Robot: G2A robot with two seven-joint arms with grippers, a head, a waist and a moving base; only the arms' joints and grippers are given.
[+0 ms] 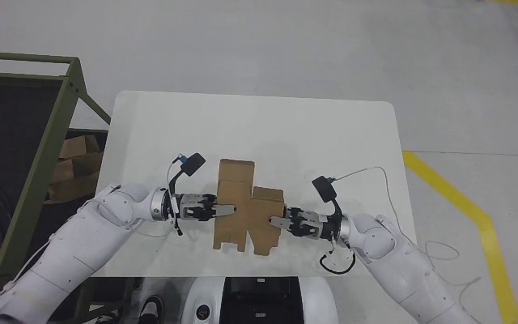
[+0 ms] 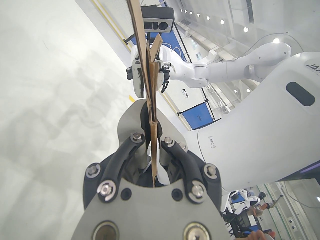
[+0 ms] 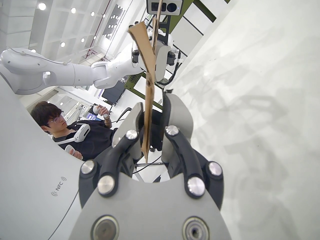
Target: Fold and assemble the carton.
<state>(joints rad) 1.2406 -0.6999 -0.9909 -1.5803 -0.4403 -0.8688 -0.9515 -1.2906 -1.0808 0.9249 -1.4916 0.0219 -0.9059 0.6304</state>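
A flat brown carton (image 1: 243, 206) is unfolded in the air above the middle of the white table (image 1: 324, 138), held between both arms. My left gripper (image 1: 229, 210) is at the carton's left edge and is shut on it; in the left wrist view the cardboard (image 2: 140, 26) runs edge-on out from between the fingers (image 2: 165, 126). My right gripper (image 1: 277, 220) is at the carton's right edge. In the right wrist view its fingers (image 3: 175, 116) stand apart, with the carton's edge (image 3: 148, 106) between them and a gap on one side. A loose flap (image 3: 142, 43) is bent outward.
A green metal frame (image 1: 73, 89) holding cardboard pieces (image 1: 77, 166) stands beyond the table's left side. A thin white cable (image 1: 380, 174) trails over the table's right part. Yellow floor tape (image 1: 453, 194) runs on the right.
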